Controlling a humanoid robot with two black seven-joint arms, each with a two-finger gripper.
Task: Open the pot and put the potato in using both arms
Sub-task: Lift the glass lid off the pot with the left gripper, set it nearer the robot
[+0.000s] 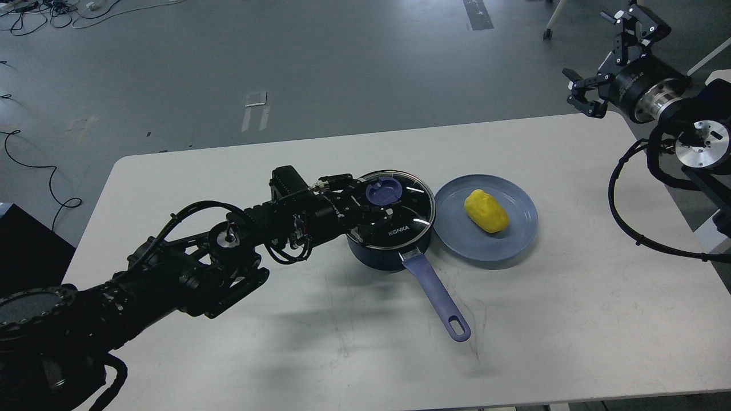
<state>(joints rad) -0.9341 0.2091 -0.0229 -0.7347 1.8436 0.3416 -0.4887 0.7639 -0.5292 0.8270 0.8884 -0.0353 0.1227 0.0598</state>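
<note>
1. Left gripper (381, 201) at blue knob (384, 191) of glass lid (400, 214), fingers either side; whether clamped on it or only cupping it, cannot tell.
2. Pot (382, 257) mid-table, lid on, touching or just beside plate (517, 240) bearing potato (486, 211).
3. Best: make sure knob is squeezed centrally, lift straight up, avoid dragging pot by its handle (437, 294).
4. Right gripper (614, 54) spread wide, holding nothing, high and well apart from potato.

A glossy glass lid (400, 214) is seen on the pot (388, 257); the tabletop (228, 354) is matt, the potato (485, 211) lumpy.
</note>
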